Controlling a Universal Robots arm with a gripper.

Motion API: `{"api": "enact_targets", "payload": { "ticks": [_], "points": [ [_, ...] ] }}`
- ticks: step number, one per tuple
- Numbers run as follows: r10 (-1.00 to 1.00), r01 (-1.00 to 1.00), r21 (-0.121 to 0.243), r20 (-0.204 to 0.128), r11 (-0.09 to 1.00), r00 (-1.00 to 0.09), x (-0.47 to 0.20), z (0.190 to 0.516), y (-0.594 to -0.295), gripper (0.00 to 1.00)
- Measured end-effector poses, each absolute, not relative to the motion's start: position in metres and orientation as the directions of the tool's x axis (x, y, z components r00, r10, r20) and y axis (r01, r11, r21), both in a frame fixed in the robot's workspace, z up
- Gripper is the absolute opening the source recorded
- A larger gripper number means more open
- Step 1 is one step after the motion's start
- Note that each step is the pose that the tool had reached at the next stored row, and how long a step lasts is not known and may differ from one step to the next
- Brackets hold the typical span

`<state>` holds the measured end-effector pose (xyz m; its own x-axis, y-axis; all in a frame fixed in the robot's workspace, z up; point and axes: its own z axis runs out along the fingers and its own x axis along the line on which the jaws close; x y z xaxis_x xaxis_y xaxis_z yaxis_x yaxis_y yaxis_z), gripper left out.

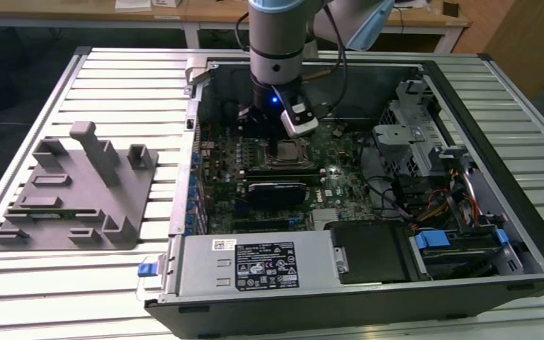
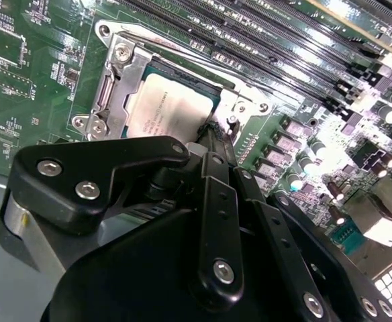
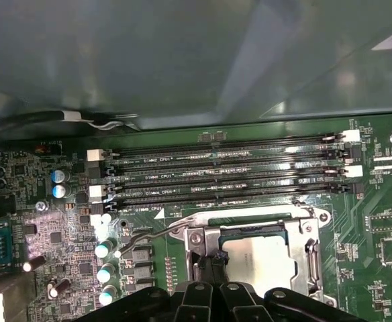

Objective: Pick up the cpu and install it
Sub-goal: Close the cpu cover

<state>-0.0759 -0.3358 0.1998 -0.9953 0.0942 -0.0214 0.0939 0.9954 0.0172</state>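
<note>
For a sound installation, the small flat square cpu (image 2: 172, 107) with its silvery-grey metal top is best checked for level seating. Any downward press should be kept light and square, so that no corner is tilted.

The cpu is seen lying flat inside the silver metal socket frame (image 2: 119, 74) on the green motherboard (image 3: 377, 221). This sits within the open black computer case (image 1: 348, 312) set on the slatted white table (image 1: 111, 78).

The black gripper (image 2: 216, 134) is clenched, with nothing visibly held. Its tips are placed at the cpu's edge, near one corner, in both wrist views.
</note>
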Motion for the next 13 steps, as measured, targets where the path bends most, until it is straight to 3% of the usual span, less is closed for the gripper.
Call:
{"api": "enact_targets", "payload": {
  "ticks": [13],
  "points": [
    [0.09,0.09,0.017,-0.021,0.996,-0.996,-0.0764,0.1983,-0.3364,0.11]
  ]
}}
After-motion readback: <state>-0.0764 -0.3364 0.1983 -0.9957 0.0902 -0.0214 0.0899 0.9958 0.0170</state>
